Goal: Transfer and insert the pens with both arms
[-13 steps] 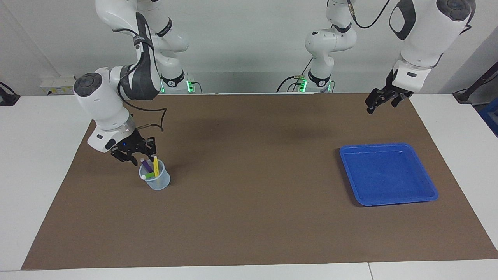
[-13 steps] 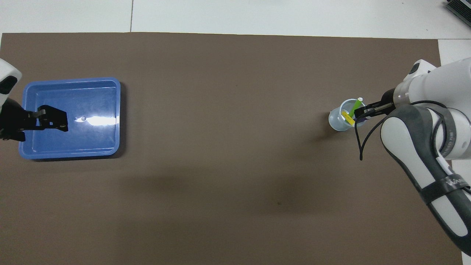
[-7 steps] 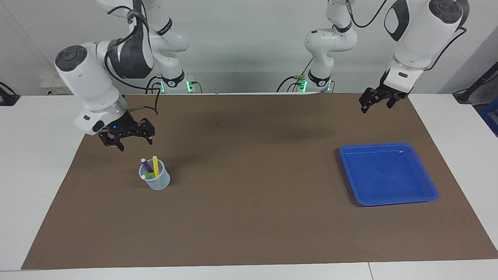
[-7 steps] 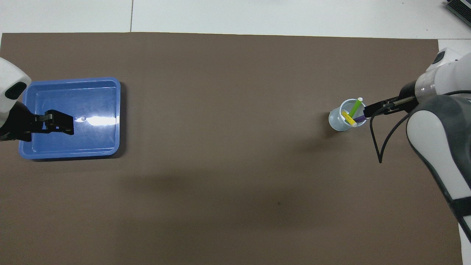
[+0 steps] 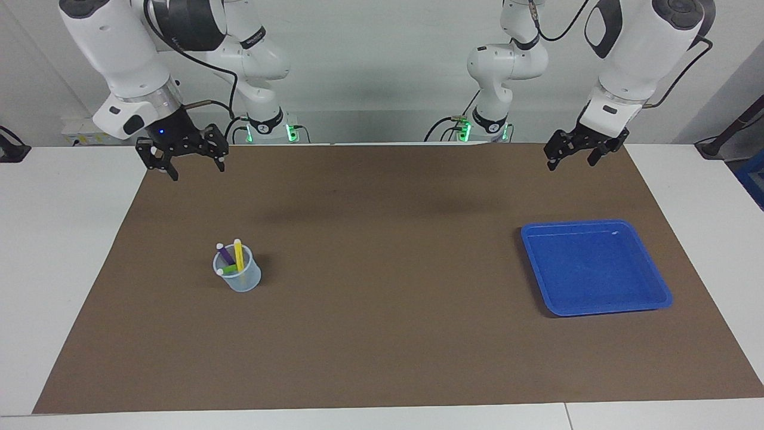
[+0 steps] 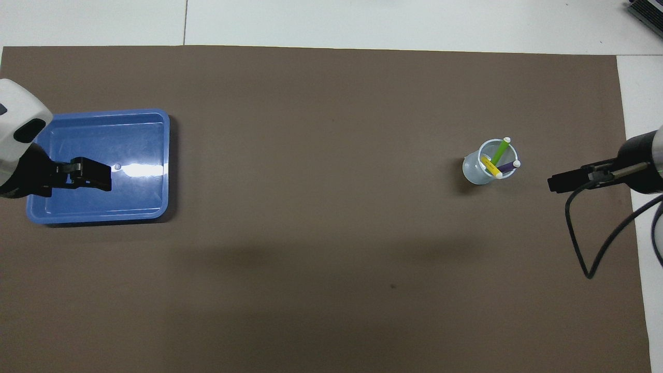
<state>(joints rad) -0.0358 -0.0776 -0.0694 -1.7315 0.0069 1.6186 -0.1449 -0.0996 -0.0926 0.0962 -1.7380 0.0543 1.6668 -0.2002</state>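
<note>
A clear plastic cup point(image 5: 242, 279) point(image 6: 474, 173) stands on the brown mat toward the right arm's end. In it lean the three pens: yellow point(image 5: 239, 255) point(image 6: 488, 166), purple point(image 5: 225, 254) point(image 6: 507, 167) and green point(image 5: 229, 270) point(image 6: 500, 152). My right gripper point(image 5: 197, 170) point(image 6: 553, 183) hangs open and empty, high above the mat's edge, well clear of the cup. My left gripper point(image 5: 570, 161) point(image 6: 101, 178) hangs open and empty in the air, seen from overhead over the blue tray.
The blue tray point(image 5: 597, 310) point(image 6: 98, 220) lies empty on the mat toward the left arm's end. The white bases of my two arms, with green lights point(image 5: 268, 128), stand at the table's edge. A black cable point(image 6: 585, 259) loops down from the right wrist.
The right gripper opened fully, rose from beside the cup and drew back toward its base. The three pens stayed in the cup. The left gripper drifted slightly.
</note>
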